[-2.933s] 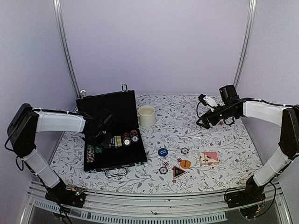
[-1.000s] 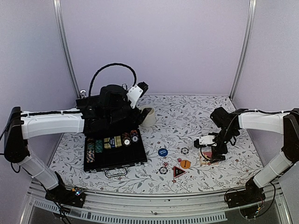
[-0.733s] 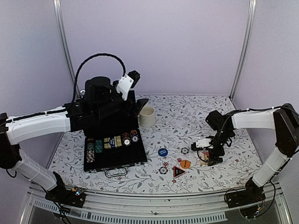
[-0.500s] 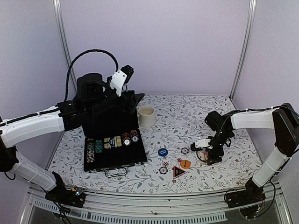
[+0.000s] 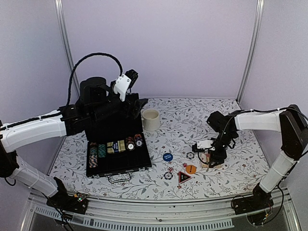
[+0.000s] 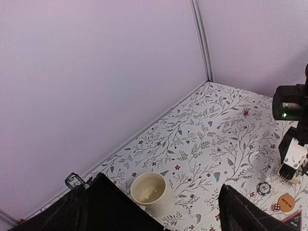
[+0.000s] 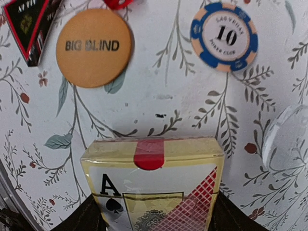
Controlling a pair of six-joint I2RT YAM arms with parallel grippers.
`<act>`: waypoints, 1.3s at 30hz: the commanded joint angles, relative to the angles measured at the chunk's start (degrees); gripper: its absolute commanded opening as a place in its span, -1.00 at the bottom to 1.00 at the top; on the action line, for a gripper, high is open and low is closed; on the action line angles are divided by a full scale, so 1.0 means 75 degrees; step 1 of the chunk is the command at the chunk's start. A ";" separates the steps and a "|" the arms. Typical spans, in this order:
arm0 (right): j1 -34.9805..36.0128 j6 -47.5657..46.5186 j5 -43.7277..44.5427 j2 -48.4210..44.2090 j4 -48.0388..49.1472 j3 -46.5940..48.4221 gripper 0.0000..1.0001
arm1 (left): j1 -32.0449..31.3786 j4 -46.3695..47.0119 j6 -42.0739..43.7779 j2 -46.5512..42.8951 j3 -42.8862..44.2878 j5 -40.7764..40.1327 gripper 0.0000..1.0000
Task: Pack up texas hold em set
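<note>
The black case (image 5: 122,163) lies open at the left with striped chips (image 5: 115,146) in its tray. My left gripper (image 5: 137,105) hangs open above the lid, holding nothing; in the left wrist view its gripper (image 6: 156,214) frames the cream mug (image 6: 151,192). My right gripper (image 5: 210,157) is shut on the red card deck (image 7: 153,183), one finger against each side. Loose on the table are the orange Big Blind button (image 7: 93,47), a blue-striped chip (image 7: 224,36), a blue button (image 5: 167,157), a black-and-red triangle (image 5: 183,177) and red dice (image 5: 185,165).
The cream mug (image 5: 151,119) stands just right of the case lid. A clear round disc (image 7: 288,139) lies behind the deck. Another chip (image 5: 168,175) lies near the front. Purple walls close in the back and both sides.
My right gripper has closed on the red deck and shifted slightly left with it. My left arm has risen from the case and swung back to the left.
</note>
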 commanded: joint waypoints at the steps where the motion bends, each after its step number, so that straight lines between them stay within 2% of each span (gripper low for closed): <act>1: 0.0053 0.0421 -0.1469 -0.0267 -0.0361 0.0983 0.10 | 0.0069 -0.0107 -0.0043 0.0093 -0.0050 -0.0093 0.88; 4: 0.0039 0.0619 -0.2509 -0.0406 -0.0520 0.1593 0.08 | 0.0075 -0.0082 -0.0058 0.0143 -0.0073 0.0038 0.86; 11: -0.0246 0.0915 -0.5043 -0.0222 -0.0667 0.2830 0.04 | 0.0030 0.0701 0.0224 -0.0218 -0.0774 0.1210 0.72; 13: -0.0317 0.0911 -0.5882 -0.0016 -0.0974 0.3185 0.04 | -0.0166 0.0838 0.0740 -0.0359 -0.1028 0.1745 0.67; 17: -0.0316 0.0524 -0.6752 0.0524 -0.1856 0.3862 0.02 | -0.0878 0.0841 0.2193 -0.0582 -0.1660 0.2434 0.53; 22: -0.0031 0.0577 -0.6986 0.0855 -0.1986 0.3772 -0.07 | -0.1875 0.0937 0.3585 -0.0569 -0.2323 0.2283 0.32; 28: 0.0689 0.0187 -0.6803 0.1121 -0.2374 0.3767 -0.14 | -0.2803 0.0763 0.5054 0.0199 -0.1905 0.1535 0.27; 39: 0.1398 0.0281 -0.6281 0.1081 -0.2426 0.3659 -0.13 | -0.3104 0.1009 0.5654 0.1028 -0.1320 0.1677 0.17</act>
